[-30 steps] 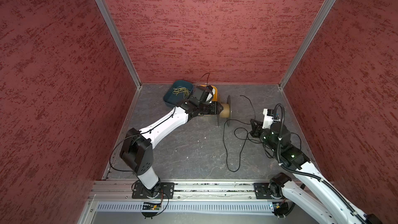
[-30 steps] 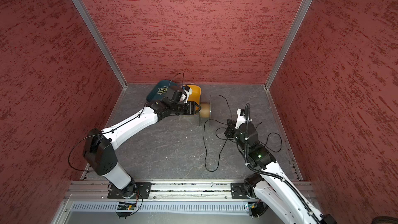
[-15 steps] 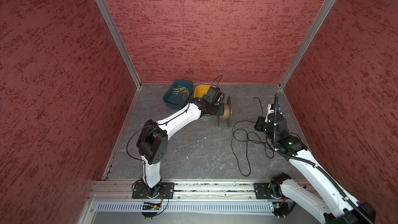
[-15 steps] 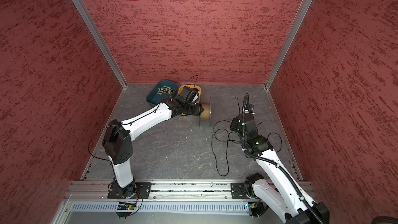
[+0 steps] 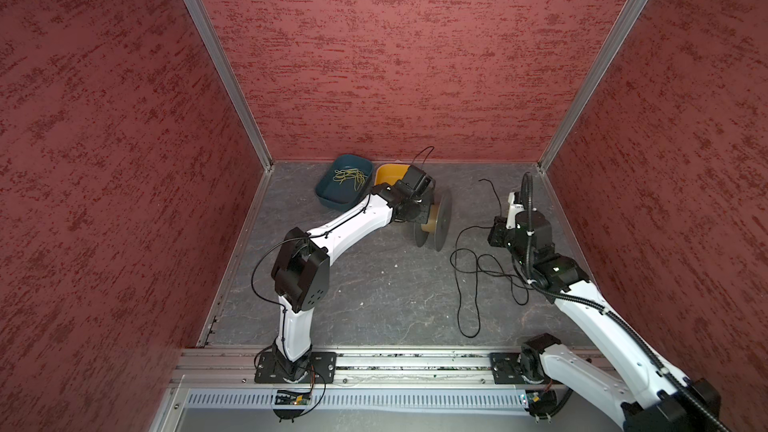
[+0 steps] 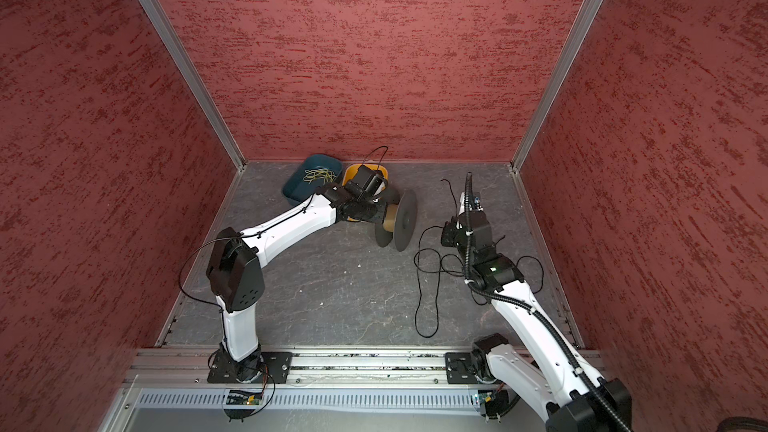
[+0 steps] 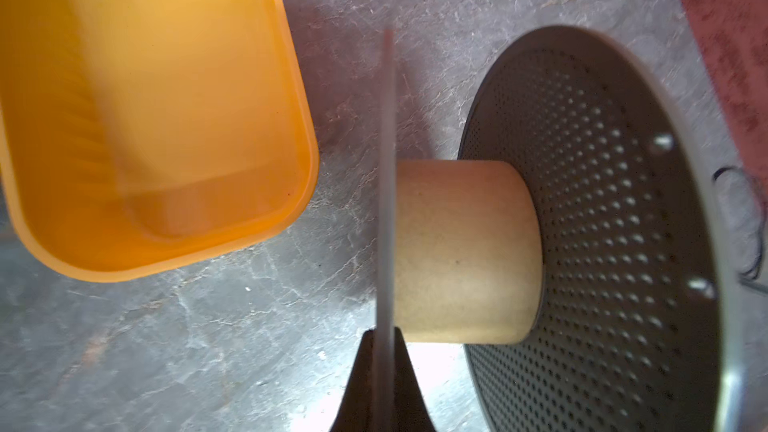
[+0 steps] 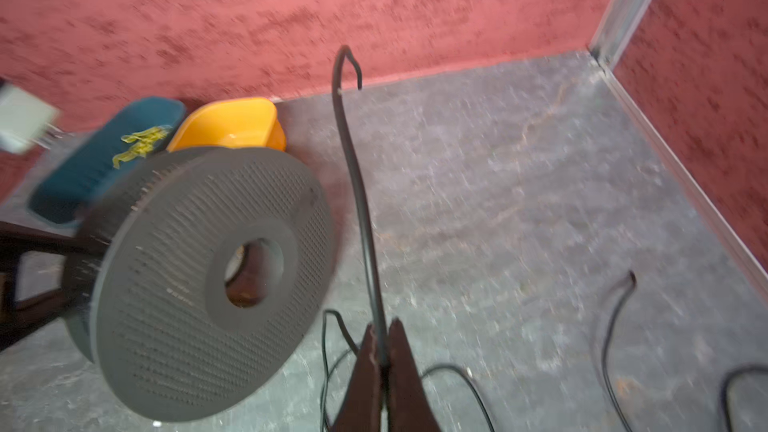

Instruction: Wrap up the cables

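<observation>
Far centre of the grey floor (image 5: pixel 374 292): spool (image 5: pixel 434 224) on edge, standing on both flanges, axis running left to right, cardboard core (image 7: pixel 465 251) bare of any turns. Just beyond, to the far left, orange bin (image 5: pixel 386 174) and blue bin (image 5: pixel 332 199), the latter holding yellow-green strands (image 5: pixel 351 176); neither apparently part of the present step.

On the left side of the spool, left gripper (image 7: pixel 384 334) closed flat on the thin left flange (image 7: pixel 386 160), one finger on each face, close to the rim. Probable reason: to steady the spool against rolling and against the pull of winding, perhaps also to turn it, while leaving the core clear on its right side.

Right of the spool, right gripper (image 8: pixel 382 342) closed on the cable (image 8: pixel 355 184), with nothing else between the fingers. Pinches a short way back from the end, leaving a stiff free length standing out past the fingertips, hooked over at the tip. Presumably held so for offering that end to the core or to a hole in the perforated right flange (image 8: pixel 166 284).

Position of the cable relative to the jaws: clamped between the right fingers. Free end beyond them toward the far wall, beside the right flange but apart from it. Remainder trailing back on the near side into loose loops on the floor, as at the cable (image 5: pixel 469 335) in a top view, mostly between the spool and the right arm. Well apart from the left jaws, with the whole spool between. Winding judged not yet begun.
</observation>
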Available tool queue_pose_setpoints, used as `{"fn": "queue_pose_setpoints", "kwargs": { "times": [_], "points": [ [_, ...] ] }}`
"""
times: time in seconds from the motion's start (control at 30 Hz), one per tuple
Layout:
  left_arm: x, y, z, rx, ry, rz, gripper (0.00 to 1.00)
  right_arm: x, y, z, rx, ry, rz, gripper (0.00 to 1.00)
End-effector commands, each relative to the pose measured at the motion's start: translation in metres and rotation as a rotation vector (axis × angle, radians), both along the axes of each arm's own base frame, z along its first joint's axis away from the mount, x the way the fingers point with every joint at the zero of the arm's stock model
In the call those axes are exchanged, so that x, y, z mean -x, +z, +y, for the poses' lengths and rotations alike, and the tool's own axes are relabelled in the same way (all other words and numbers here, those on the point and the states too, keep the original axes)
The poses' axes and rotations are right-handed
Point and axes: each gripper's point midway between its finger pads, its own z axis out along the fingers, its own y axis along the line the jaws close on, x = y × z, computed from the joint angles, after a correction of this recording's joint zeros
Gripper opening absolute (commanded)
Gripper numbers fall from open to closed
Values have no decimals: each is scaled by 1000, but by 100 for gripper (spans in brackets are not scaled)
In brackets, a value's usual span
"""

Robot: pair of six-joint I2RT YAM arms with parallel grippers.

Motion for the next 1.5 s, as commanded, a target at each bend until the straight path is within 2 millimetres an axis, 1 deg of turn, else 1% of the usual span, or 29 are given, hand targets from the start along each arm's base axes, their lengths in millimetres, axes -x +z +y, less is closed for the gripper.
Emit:
{"fn": "queue_pose_setpoints", "kwargs": {
  "times": [0.0,0.13,0.23,0.33,0.43,0.5,0.53,0.57,0.6,0.73,0.87,1.07,1.13,1.2,1.3,1.37,1.47],
  "points": [
    [-6,13,7,-42,-6,-43,0,-3,19,12,-9,83,-91,0],
    [0,28,24,-101,-23,-85,0,-5,22,30,-20,180,-73,0],
    [7,33,39,-136,-46,-100,0,-10,24,41,-37,226,-63,0],
    [11,31,58,-181,-46,-108,0,-12,26,58,-53,316,-56,0],
    [14,26,72,-229,-68,-115,0,-11,28,74,-70,408,-53,0],
    [13,24,83,-259,-57,-125,0,-12,30,79,-82,434,-60,0],
    [13,23,84,-258,-57,-128,0,-13,31,81,-89,441,-63,0],
    [14,22,85,-254,-62,-127,0,-13,32,82,-96,445,-65,0],
    [15,22,85,-250,-65,-129,5,-14,33,84,-101,449,-67,0],
    [15,21,84,-248,-72,-132,12,-16,32,87,-113,458,-65,0],
    [16,24,82,-243,-80,-138,29,-17,31,88,-115,461,-54,0],
    [19,30,79,-228,-85,-153,49,-16,30,88,-108,467,-49,0],
    [19,35,80,-223,-83,-169,56,-16,30,87,-108,461,-40,0],
    [18,43,79,-215,-85,-192,62,-17,28,87,-108,458,-24,0],
    [13,65,78,-199,-88,-256,70,-17,28,87,-110,454,-2,0],
    [11,84,74,-178,-114,-318,72,-16,30,89,-109,463,6,0],
    [9,114,61,-132,-193,-452,71,-11,36,90,-109,484,22,0]
  ]
}}
